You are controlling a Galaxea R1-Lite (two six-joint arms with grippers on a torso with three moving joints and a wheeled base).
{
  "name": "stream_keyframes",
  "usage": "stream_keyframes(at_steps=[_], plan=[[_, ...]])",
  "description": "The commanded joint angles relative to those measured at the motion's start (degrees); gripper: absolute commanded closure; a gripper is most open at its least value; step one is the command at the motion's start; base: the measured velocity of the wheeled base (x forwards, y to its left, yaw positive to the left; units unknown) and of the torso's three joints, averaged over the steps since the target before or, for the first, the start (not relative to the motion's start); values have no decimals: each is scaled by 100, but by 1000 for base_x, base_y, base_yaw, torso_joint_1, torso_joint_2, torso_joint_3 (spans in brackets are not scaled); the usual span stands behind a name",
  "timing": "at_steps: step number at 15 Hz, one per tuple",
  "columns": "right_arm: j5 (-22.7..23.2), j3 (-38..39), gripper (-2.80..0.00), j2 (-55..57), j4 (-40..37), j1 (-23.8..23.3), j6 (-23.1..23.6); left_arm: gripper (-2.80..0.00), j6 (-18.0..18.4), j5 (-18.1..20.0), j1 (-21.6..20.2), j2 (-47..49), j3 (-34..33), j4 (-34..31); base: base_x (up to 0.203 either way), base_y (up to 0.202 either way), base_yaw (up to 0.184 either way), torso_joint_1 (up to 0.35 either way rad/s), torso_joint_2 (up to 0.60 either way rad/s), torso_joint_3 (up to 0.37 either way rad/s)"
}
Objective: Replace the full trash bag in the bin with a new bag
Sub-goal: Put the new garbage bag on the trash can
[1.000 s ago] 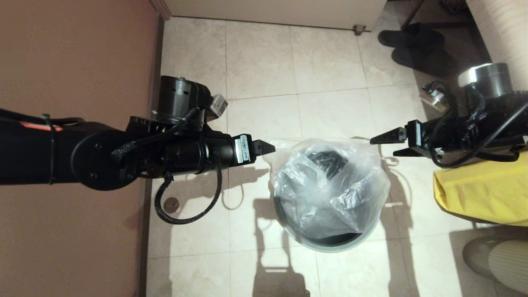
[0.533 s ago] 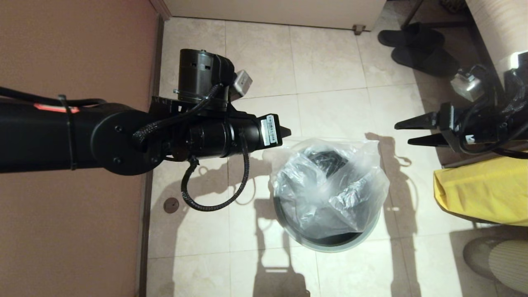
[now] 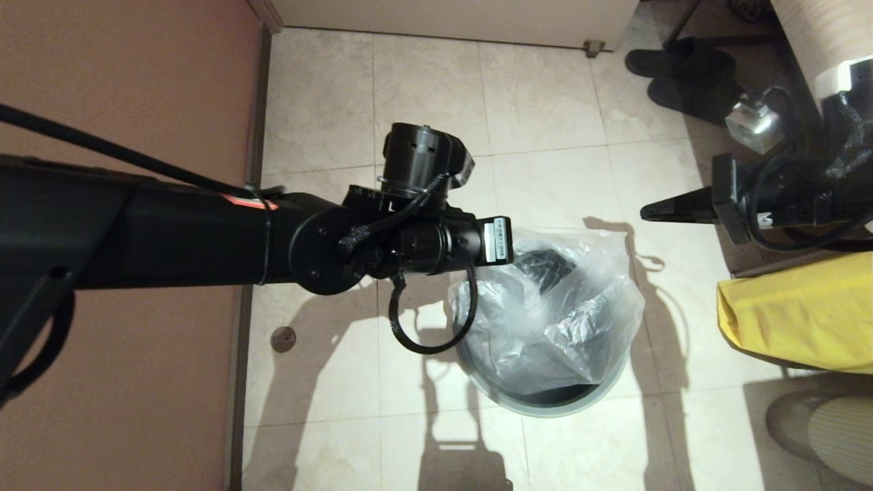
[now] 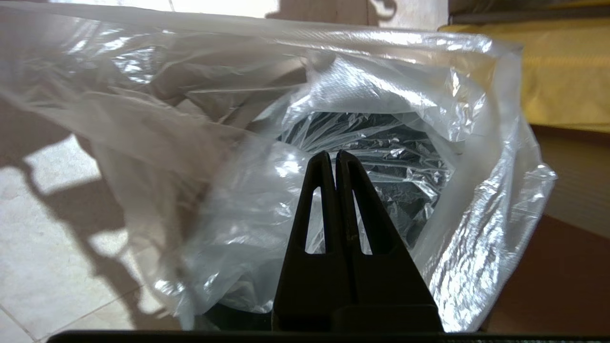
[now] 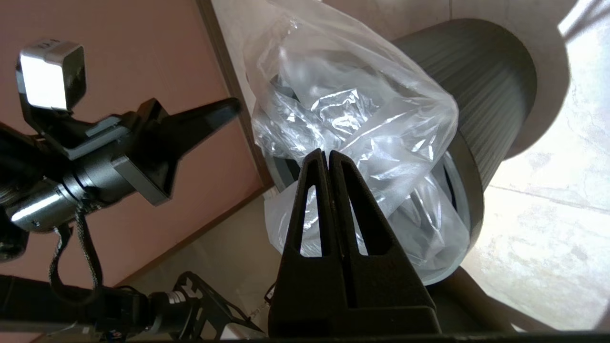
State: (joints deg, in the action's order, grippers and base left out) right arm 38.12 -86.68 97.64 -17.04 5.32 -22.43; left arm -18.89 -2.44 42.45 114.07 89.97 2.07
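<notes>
The bin [image 3: 545, 407] stands on the tiled floor, its grey rim bare on the near side. Its ribbed outer wall shows as the bin [image 5: 481, 76] in the right wrist view. The new bag [image 3: 556, 310], clear and crinkly, sits rumpled in the mouth and stands above the rim. My left gripper [image 4: 332, 154] is shut with nothing in it, pointing into the new bag [image 4: 238, 157]. The left gripper [image 5: 232, 105] hangs over the bag's far left part. My right gripper [image 3: 644, 213] is shut and empty, apart from the bag on its left.
A yellow sack [image 3: 794, 317] lies right of the bin; I cannot tell whether it is the full trash bag. Black slippers [image 3: 689, 78] lie at the back right. A reddish wall [image 3: 129, 102] runs along the left. A pale ribbed object [image 3: 839, 426] sits near right.
Both grippers were open and are now shut. The left arm has swung right, over the bag. The right gripper has risen.
</notes>
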Motion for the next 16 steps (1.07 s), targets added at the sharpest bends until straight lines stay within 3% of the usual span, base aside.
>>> stream_keyframes(at_steps=[1,5,11,16], plan=[[-206,-165,0,146,-101,356,-7,0,47,-24,58,416,253,-89,0,0,0,0,0,0],[-761,-235,0,291,-157,641,261,0,172,-77,161,892,658,-237,0,0,0,0,0,0],[-945,-737,0,758,-699,877,828,0,394,-334,414,1491,1860,-918,0,0,0,0,0,0],[-1566,-733,0,820,-1481,903,1539,0,381,-331,594,1260,1213,-1068,0,0,0,0,0,0]])
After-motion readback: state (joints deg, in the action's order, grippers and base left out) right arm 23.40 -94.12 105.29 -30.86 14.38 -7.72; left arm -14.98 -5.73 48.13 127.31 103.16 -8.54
